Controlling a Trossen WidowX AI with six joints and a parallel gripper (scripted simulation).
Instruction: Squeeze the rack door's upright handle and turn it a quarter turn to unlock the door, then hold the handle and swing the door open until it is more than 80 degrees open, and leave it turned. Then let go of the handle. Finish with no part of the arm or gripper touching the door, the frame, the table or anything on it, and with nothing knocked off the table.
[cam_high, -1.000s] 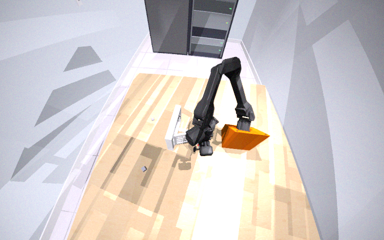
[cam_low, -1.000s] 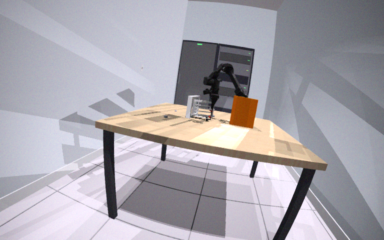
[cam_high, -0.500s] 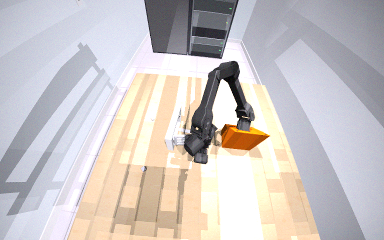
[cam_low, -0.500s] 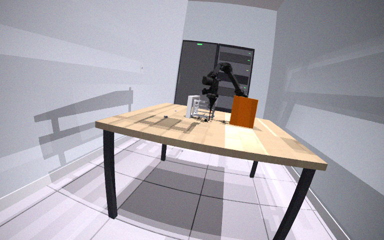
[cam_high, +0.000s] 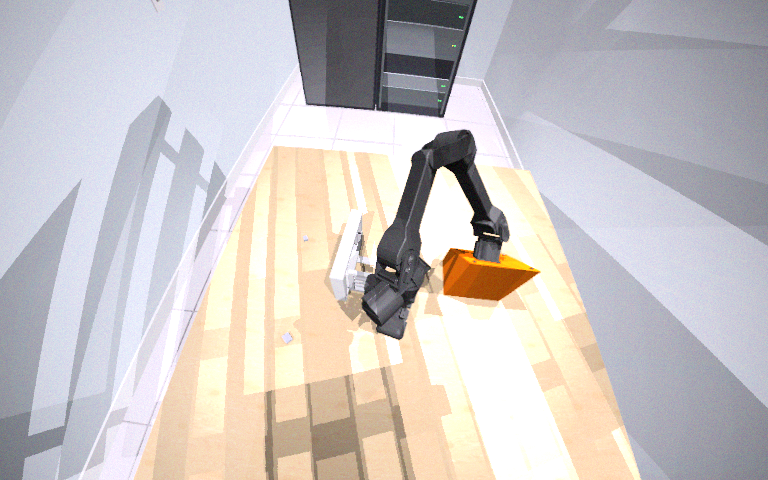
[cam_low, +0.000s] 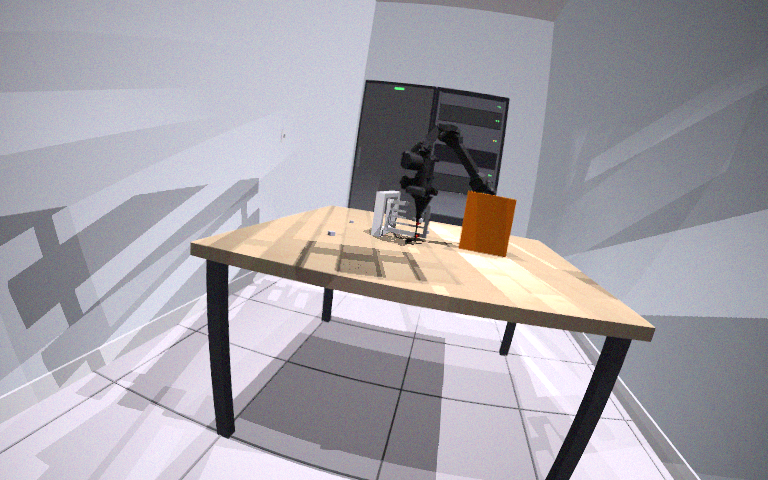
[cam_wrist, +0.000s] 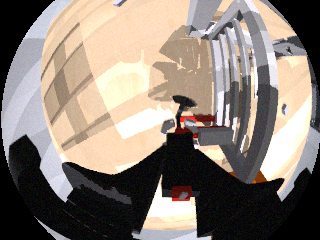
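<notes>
The pale rack (cam_high: 343, 263) (cam_low: 378, 215) (cam_wrist: 268, 85) stands upright on the table, left of the arm in the top and exterior views. Its grey slatted side fills the right of the wrist view. Pale slatted parts (cam_high: 359, 281) reach from its near end towards the gripper. My gripper (cam_low: 417, 229) (cam_wrist: 179, 151) is shut on the door's handle, low beside the rack. Red parts and a grey block (cam_wrist: 215, 136) show beside the fingertips in the wrist view. The arm hides the fingertips and handle in the top view. The handle's exact turn and the door's exact angle cannot be told.
The arm's base sits on an orange block (cam_high: 481, 280) (cam_low: 488, 226) right of the gripper. Two small grey cubes, a nearer one (cam_high: 287, 337) (cam_low: 331, 233) and a farther one (cam_high: 305, 238) (cam_low: 351, 221), lie left of the rack. Dark cabinets (cam_high: 345, 56) stand beyond the table.
</notes>
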